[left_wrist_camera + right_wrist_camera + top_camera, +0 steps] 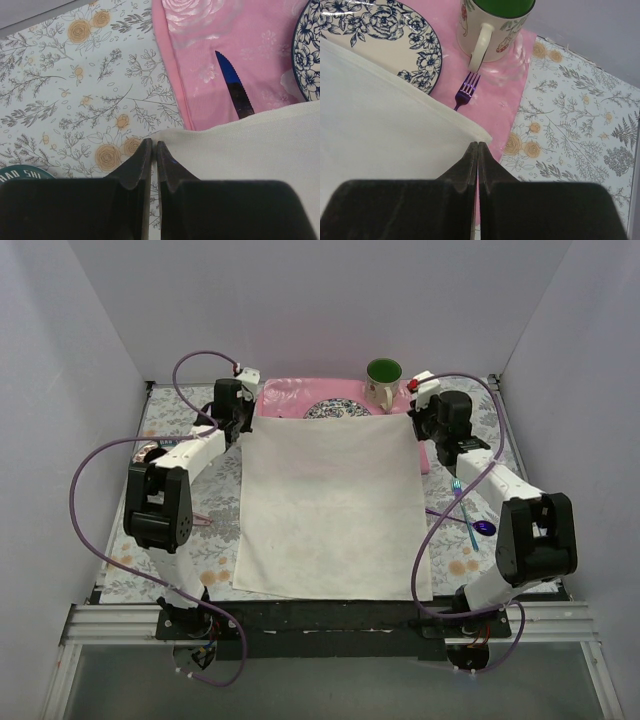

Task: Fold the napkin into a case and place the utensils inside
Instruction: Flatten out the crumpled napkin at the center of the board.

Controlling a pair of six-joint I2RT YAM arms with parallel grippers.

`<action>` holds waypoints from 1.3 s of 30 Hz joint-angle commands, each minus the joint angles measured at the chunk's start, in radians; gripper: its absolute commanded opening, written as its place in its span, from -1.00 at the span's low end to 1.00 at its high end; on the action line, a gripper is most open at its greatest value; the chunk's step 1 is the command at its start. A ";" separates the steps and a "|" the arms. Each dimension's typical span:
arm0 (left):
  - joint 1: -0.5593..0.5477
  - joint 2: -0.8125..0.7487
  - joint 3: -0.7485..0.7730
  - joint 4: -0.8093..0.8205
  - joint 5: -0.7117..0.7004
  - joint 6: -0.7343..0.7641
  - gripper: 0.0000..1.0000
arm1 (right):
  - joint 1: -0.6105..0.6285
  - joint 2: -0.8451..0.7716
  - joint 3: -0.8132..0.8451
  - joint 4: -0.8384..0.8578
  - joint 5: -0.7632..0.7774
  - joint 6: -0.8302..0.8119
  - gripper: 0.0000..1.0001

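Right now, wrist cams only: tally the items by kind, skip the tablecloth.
napkin: 1
placemat: 1
plate: 1
mug: 1
knife: 1
fork: 1
teal disc: 1
total: 7

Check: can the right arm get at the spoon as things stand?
Probably, but not at once. The spoon lies uncovered on the table on that arm's side, with nothing on top of it. The right claw looks shut on the napkin's far corner, so it must let go and pull back first.
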 commanded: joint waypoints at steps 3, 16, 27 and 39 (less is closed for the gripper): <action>0.013 0.037 0.061 0.015 -0.014 -0.001 -1.00 | -0.009 0.041 0.089 0.056 0.004 0.000 -0.97; 0.016 0.105 0.122 0.007 -0.017 -0.006 -1.00 | -0.016 0.105 0.127 0.043 0.011 -0.008 -0.97; 0.059 0.076 0.208 -0.117 0.071 -0.026 0.62 | -0.036 0.141 0.264 -0.121 -0.056 0.009 0.25; 0.175 -0.095 0.326 -0.326 0.444 -0.088 0.96 | -0.148 0.070 0.499 -0.487 -0.323 0.015 0.97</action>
